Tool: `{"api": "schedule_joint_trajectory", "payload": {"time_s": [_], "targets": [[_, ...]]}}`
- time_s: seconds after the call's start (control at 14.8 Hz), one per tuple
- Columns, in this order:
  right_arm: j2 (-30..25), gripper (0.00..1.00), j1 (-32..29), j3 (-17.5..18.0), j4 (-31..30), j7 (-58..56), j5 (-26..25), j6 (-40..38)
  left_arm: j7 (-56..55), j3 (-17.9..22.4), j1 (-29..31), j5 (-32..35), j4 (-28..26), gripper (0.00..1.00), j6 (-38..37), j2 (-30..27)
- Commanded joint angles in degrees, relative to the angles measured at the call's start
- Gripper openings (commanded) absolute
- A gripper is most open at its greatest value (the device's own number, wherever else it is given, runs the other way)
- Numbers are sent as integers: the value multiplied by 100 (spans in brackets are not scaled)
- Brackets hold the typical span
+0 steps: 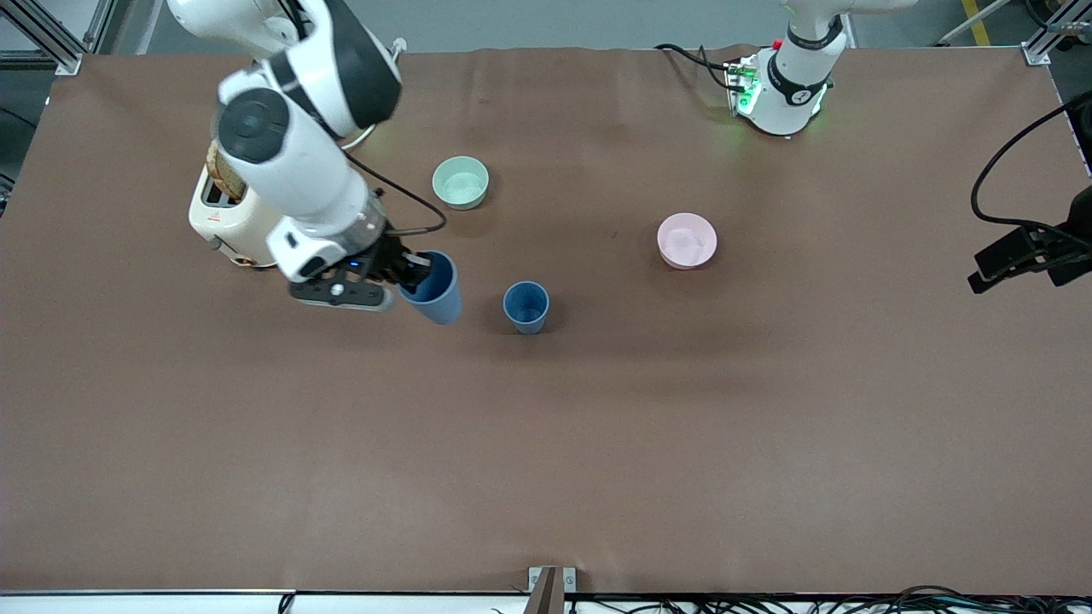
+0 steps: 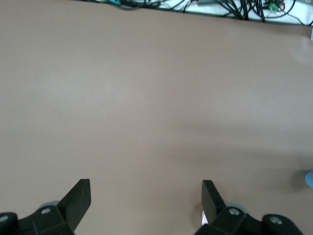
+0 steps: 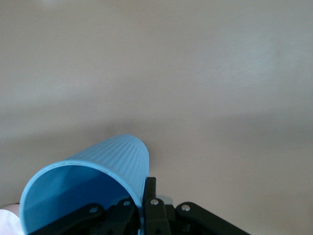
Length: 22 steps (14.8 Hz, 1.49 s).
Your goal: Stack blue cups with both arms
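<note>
The toaster [image 1: 223,213] on the desk [image 1: 597,443] is mostly hidden by the right arm [image 1: 299,162]. The left end effector [image 1: 1028,251] is cut off at the front view's edge. In the right wrist view the held blue cup [image 3: 93,183] runs off the frame, hiding one finger.

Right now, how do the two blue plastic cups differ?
The blue tapered plastic cup in the right hand is tilted and pinched by its rim, while the blue tapered plastic cup on the table stands upright, untouched. The held one is toward the right arm's end; the standing one sits alone. Both look identical in colour and shape.
</note>
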Motion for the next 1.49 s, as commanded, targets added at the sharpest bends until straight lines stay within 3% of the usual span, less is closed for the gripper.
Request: {"api": "schedule_joint_trajectory", "payload": {"time_s": [0.0, 0.14, 0.27, 0.68, 1.02, 1.42], "targets": [[335, 0, 399, -73, 111, 394, 50, 243, -4, -24, -55, -57, -920, 100, 378, -565], [511, 0, 593, -73, 94, 640, 50, 437, 22, -112, -56, -48, -1457, 100, 757, -864], [652, 0, 699, -73, 67, 668, 59, 639, 31, -138, -55, 100, -1652, 100, 890, -997], [828, 0, 1007, -73, -100, 729, 59, 684, 453, -68, 32, 102, -1249, 100, 864, -708], [1092, 0, 1068, -73, -100, 852, 129, 1132, 515, -77, 24, 93, -1222, 100, 828, -699], [1145, 0, 1112, -82, -161, 852, 129, 1150, 261, -77, 6, -82, -1231, 100, 820, -699]]}}
